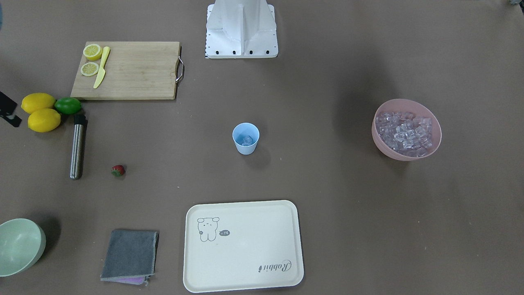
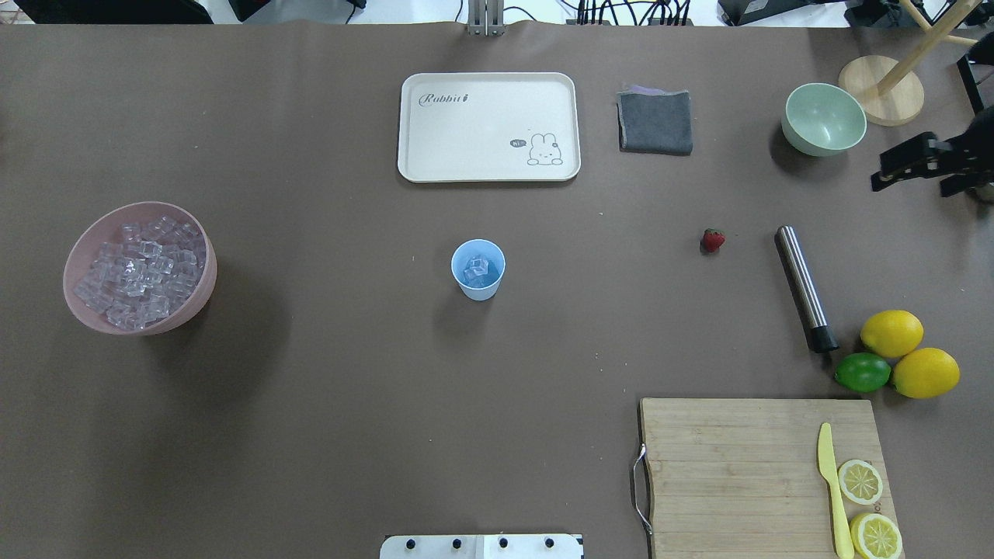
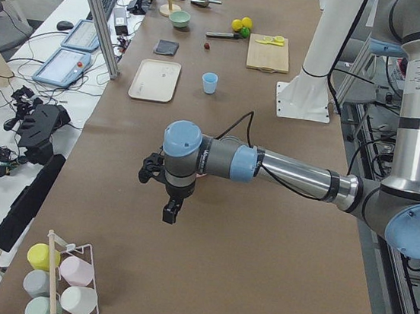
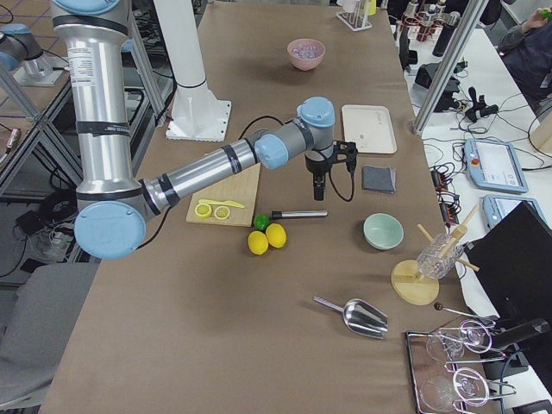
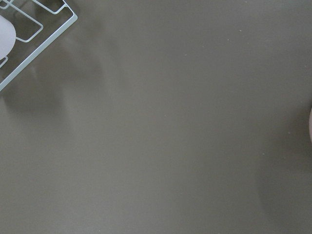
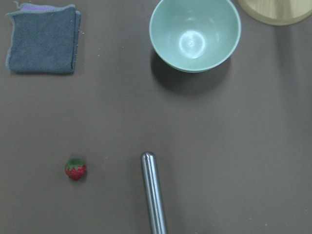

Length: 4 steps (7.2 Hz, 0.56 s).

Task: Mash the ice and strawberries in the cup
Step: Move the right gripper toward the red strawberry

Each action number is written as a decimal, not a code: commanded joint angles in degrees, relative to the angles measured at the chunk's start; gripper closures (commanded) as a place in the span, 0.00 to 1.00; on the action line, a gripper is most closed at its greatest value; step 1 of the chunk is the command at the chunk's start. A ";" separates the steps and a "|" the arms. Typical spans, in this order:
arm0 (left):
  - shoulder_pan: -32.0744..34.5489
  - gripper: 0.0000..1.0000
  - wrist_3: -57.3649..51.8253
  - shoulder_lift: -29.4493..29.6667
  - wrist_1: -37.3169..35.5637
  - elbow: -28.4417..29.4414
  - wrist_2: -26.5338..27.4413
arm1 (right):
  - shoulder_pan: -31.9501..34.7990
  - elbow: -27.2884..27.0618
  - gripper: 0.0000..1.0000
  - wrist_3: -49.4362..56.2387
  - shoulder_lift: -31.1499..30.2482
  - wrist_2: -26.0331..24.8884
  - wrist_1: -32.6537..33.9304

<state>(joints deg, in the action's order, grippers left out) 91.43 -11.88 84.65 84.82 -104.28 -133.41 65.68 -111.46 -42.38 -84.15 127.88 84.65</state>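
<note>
The light-blue cup (image 2: 477, 269) stands upright mid-table with a few ice cubes (image 2: 479, 266) in it. More ice (image 2: 140, 279) fills the pink bowl (image 2: 74, 268) at the table's left. The strawberry (image 2: 713, 239) lies alone on the table, also in the right wrist view (image 6: 76, 169), beside a steel muddler (image 2: 804, 287). My right gripper (image 2: 885, 177) hangs high near the green bowl, well clear of the strawberry; it is wide open. My left gripper (image 3: 169, 215) hovers over bare table beyond the pink bowl and holds nothing that I can see; it is wide open.
A cream tray (image 2: 489, 171) and a folded grey cloth (image 2: 655, 122) lie at the far side. A pale green bowl (image 2: 823, 118) and a wooden stand (image 2: 881, 99) are far right. Two lemons (image 2: 891, 332), a lime (image 2: 862, 372) and a cutting board (image 2: 738, 473) with a knife and lemon halves sit near right.
</note>
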 commanded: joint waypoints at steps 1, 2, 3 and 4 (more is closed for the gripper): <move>2.08 0.01 -1.83 -1.68 0.00 0.39 -0.45 | -9.23 5.35 0.00 -8.76 8.10 -5.43 -0.44; 2.08 0.01 -1.83 -1.68 0.08 0.48 -0.36 | -11.08 8.94 0.00 -8.77 11.43 -6.06 -0.53; 2.08 0.01 -1.92 -1.68 0.17 0.48 -0.36 | -12.23 11.85 0.00 -8.77 13.55 -7.19 -0.71; 2.08 0.01 -1.92 -1.85 0.26 0.30 -0.36 | -13.72 15.88 0.00 -8.77 13.83 -9.12 -7.06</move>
<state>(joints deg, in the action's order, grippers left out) 93.48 -13.75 82.96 84.97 -103.86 -133.78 53.87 -100.15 -51.00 -71.82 120.77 82.42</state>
